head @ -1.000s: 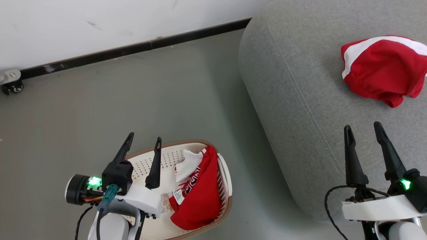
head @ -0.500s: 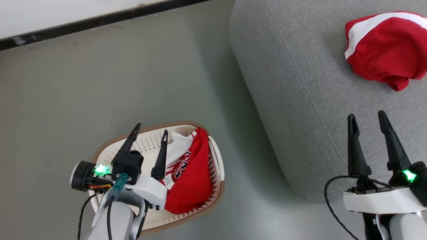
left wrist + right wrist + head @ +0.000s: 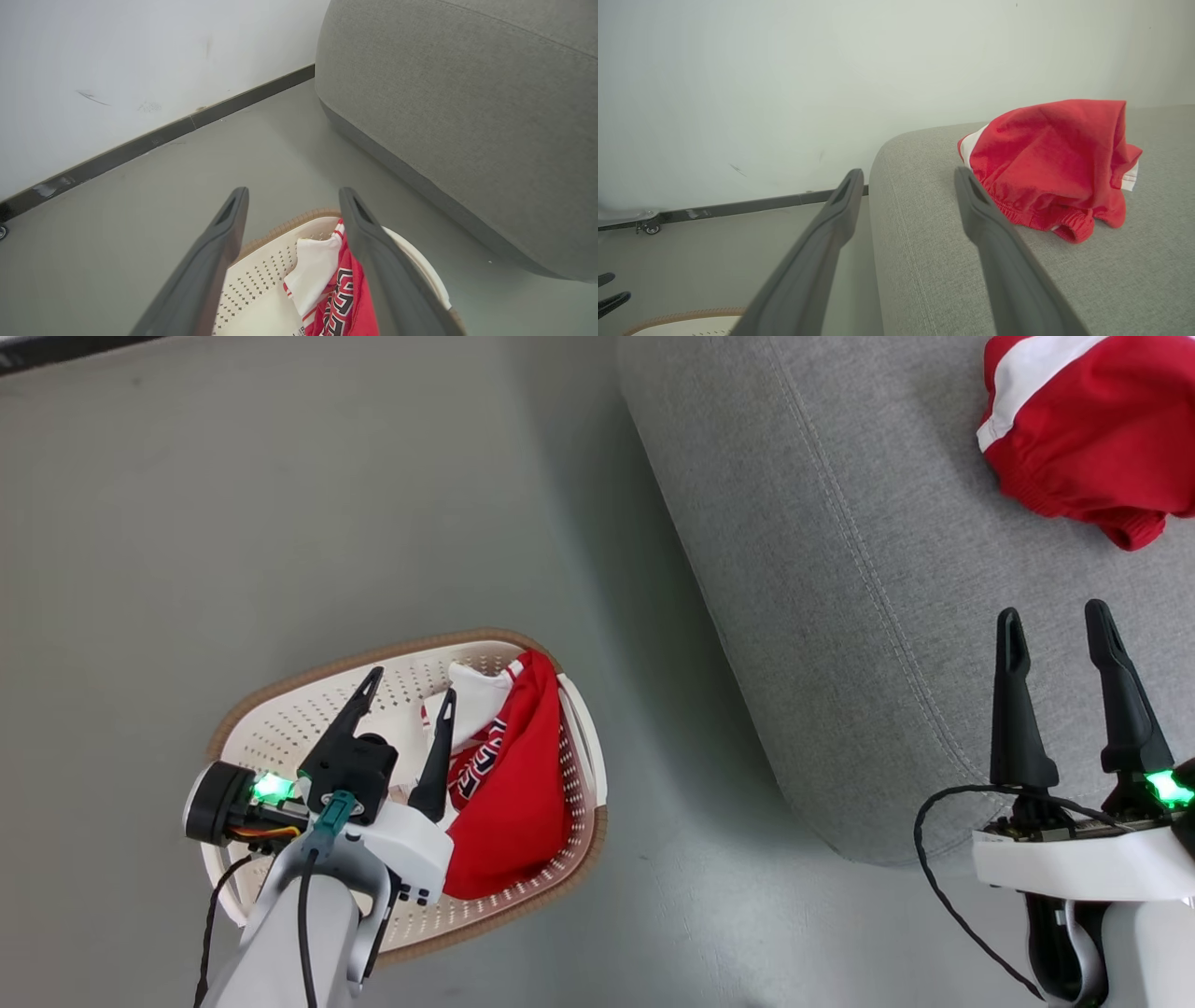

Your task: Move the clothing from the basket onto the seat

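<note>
A cream basket [image 3: 308,714] with a brown rim stands on the floor at the lower left. Inside its right half lies red clothing [image 3: 509,784] with a white panel and black-and-white lettering, also seen as clothing [image 3: 343,298] between the fingers in the left wrist view, over the basket [image 3: 261,284]. My left gripper [image 3: 403,686] hangs open above the basket, empty. A second red garment [image 3: 1083,439] with a white stripe lies on the grey seat [image 3: 840,569]; it shows as a garment [image 3: 1055,163] on the seat [image 3: 924,242] in the right wrist view. My right gripper [image 3: 1053,616] is open over the seat's near edge.
Grey floor [image 3: 233,504] surrounds the basket. A white wall with a dark skirting strip [image 3: 154,137] runs behind. A small caster wheel [image 3: 649,227] sits by the wall. The seat's rounded side [image 3: 444,140] rises close to the right of the basket.
The head camera has tilted down, so the whole picture slid upward. The left gripper has come lower and further over the basket. The right gripper stays open over the seat edge.
</note>
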